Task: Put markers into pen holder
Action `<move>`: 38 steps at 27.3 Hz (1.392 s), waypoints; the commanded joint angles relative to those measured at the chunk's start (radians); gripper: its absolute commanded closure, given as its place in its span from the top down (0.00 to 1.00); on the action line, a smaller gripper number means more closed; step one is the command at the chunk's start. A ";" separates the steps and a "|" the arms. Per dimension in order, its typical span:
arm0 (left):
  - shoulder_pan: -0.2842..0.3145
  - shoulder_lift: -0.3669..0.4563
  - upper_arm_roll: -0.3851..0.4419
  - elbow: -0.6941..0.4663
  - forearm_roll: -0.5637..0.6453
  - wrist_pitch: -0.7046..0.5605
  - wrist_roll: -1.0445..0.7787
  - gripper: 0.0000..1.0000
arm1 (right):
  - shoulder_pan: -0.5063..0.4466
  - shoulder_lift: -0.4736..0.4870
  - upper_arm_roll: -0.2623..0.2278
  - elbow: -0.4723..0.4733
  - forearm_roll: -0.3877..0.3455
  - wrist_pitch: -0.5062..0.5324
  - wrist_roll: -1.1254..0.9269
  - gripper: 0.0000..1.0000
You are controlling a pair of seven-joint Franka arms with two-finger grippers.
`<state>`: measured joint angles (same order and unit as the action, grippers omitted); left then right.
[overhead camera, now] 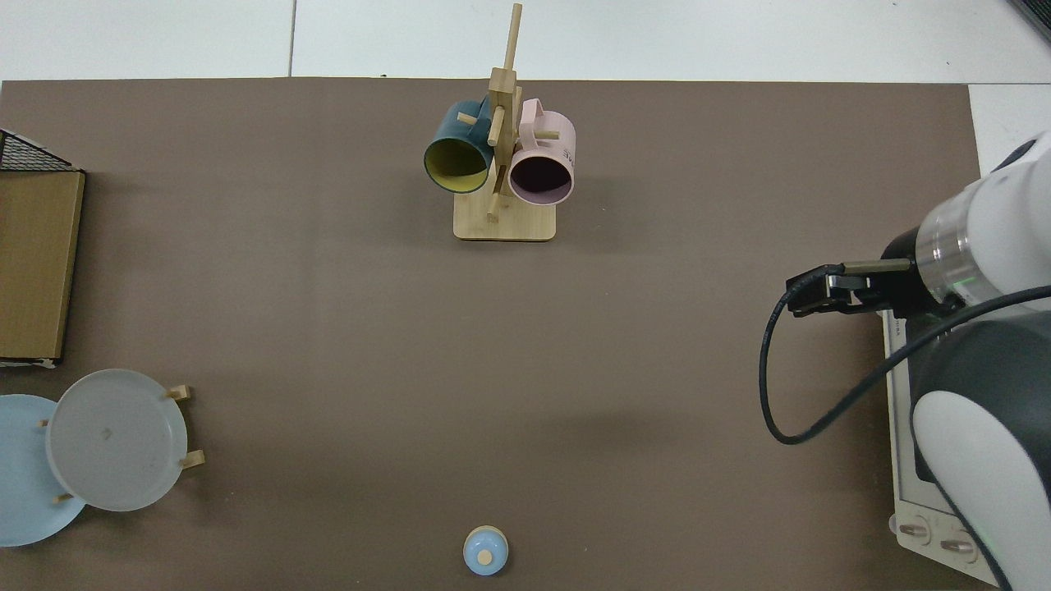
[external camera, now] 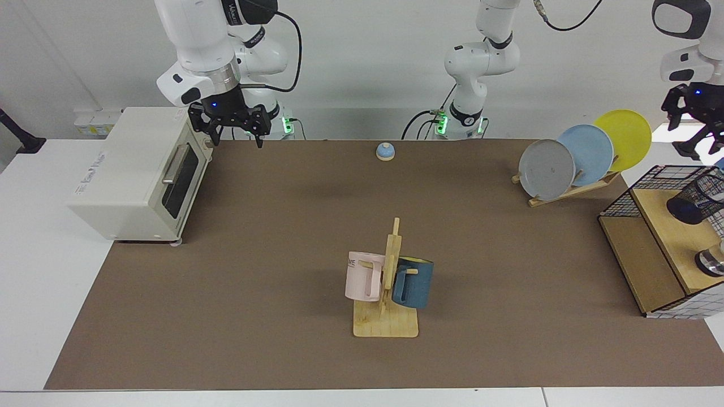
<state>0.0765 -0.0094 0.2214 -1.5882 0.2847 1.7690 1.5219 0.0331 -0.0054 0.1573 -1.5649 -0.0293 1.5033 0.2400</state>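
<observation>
The pen holder (external camera: 700, 196), a black mesh cup, stands on the wooden shelf at the far right of the facing view. A small blue tip, apparently a marker (external camera: 719, 165), pokes out of its mouth at the frame edge. My left gripper (external camera: 689, 127) hangs well above the holder, open and holding nothing. My right gripper (external camera: 237, 138) waits open at the back by the toaster oven's top corner. In the top view this gripper (overhead camera: 800, 295) is at the right side. The holder and marker are out of the top view.
A black wire basket (external camera: 622, 198) surrounds the wooden shelf (external camera: 667, 237), with a shiny metal round object (external camera: 711, 263) on it. A plate rack (external camera: 571, 161) stands beside it. The mug tree (external camera: 387, 282) is mid-table, a small blue bell (external camera: 385, 151) at the back, the toaster oven (external camera: 136, 175) at the opposite end.
</observation>
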 commanded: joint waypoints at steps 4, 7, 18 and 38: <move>-0.106 -0.046 0.004 -0.019 -0.113 -0.198 -0.497 1.00 | -0.021 -0.016 0.011 -0.018 0.008 0.012 -0.021 1.00; -0.122 -0.050 0.004 -0.021 -0.185 -0.259 -0.649 1.00 | -0.021 -0.016 0.011 -0.018 0.008 0.012 -0.022 1.00; -0.130 -0.054 -0.108 -0.015 -0.302 -0.280 -1.088 1.00 | -0.021 -0.016 0.011 -0.018 0.008 0.012 -0.022 1.00; -0.119 0.051 -0.231 0.142 -0.302 -0.295 -1.275 1.00 | -0.021 -0.016 0.011 -0.018 0.008 0.012 -0.022 1.00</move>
<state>-0.0463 -0.0026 0.0079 -1.5155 -0.0054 1.4916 0.2913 0.0331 -0.0055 0.1573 -1.5649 -0.0293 1.5033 0.2400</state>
